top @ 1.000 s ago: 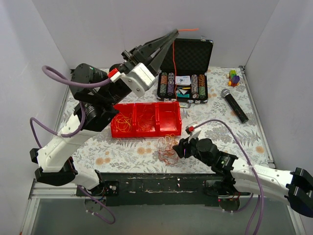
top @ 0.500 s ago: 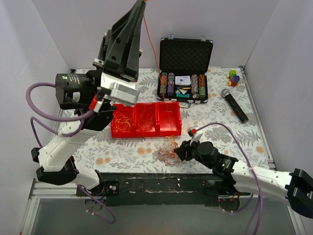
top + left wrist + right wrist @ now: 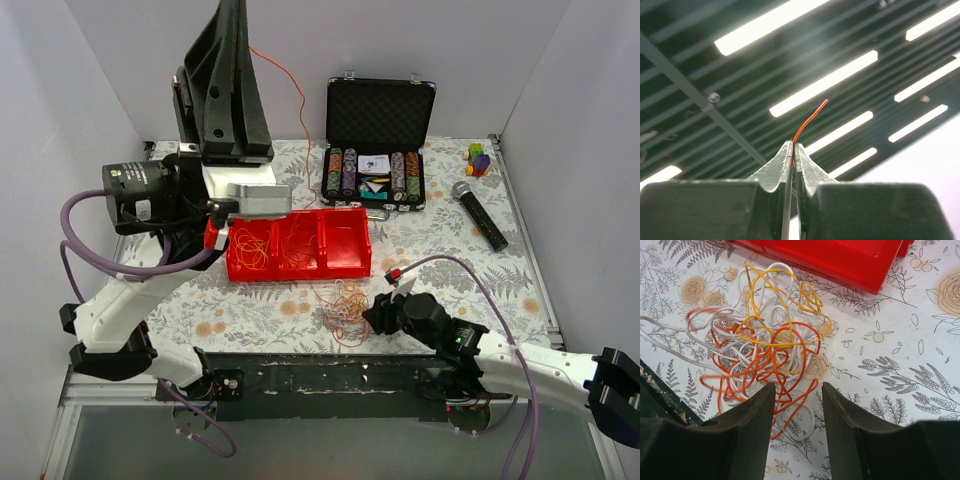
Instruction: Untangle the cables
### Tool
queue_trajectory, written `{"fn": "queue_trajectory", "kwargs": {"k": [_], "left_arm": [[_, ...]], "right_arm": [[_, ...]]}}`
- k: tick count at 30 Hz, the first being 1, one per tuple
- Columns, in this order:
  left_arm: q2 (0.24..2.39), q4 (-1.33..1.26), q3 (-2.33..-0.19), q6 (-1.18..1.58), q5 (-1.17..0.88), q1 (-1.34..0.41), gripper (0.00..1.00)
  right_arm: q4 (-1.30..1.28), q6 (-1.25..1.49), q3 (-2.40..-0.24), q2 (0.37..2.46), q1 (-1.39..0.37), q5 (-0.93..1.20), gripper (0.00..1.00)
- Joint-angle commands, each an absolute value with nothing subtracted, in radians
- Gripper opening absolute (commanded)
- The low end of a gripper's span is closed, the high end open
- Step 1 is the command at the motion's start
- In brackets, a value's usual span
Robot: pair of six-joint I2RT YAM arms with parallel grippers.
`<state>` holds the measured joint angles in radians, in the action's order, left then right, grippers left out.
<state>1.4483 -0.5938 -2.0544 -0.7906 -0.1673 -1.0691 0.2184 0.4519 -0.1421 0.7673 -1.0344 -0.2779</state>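
Red tray [image 3: 300, 272]: three compartments.
Cables [image 3: 765, 335]: loose clump of thin orange, yellow and white loops, flat on floral table [image 3: 520, 280] at tray's 5 o'clock.
Right gripper [image 3: 798, 386]: jaws parted, straddling clump's near edge, nothing held.
Left gripper [image 3: 793, 147]: raised high, pinched closed on single orange strand [image 3: 809, 119].

White booth, floral surface [image 3: 520, 270], strip-lit ceiling [image 3: 685, 30].
Plain white walls [image 3: 480, 40] at left, back & right; surface has grey/tan flower print, w/ dark metal rail [image 3: 330, 378] along near edge; ceiling dark & slatted, w/ long bright strip lights [image 3: 822, 82].
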Motion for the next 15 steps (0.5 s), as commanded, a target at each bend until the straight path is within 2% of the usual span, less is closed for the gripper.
{"fn": "queue_trajectory", "kwargs": {"k": [1, 5, 11, 15], "left_arm": [[1.297, -0.497, -1.857, -0.662, -0.071, -1.072, 0.03], [1.198, -0.414, -1.634, -0.58, -0.067, -1.072, 0.03], [1.161, -0.357, -1.508, -0.563, -0.037, -1.071, 0.0], [1.221, -0.538, -1.509, -0.632, 0.118, -1.06, 0.0]], "right_arm": [[0.167, 0.419, -0.21, 0.709, -1.034, -0.29, 0.5], [0.155, 0.365, -0.27, 0.614, -1.034, -0.265, 0.52], [0.104, 0.333, -0.359, 0.603, -1.034, -0.259, 0.54], [0.11, 0.341, -0.342, 0.614, -1.034, -0.253, 0.54]]}}
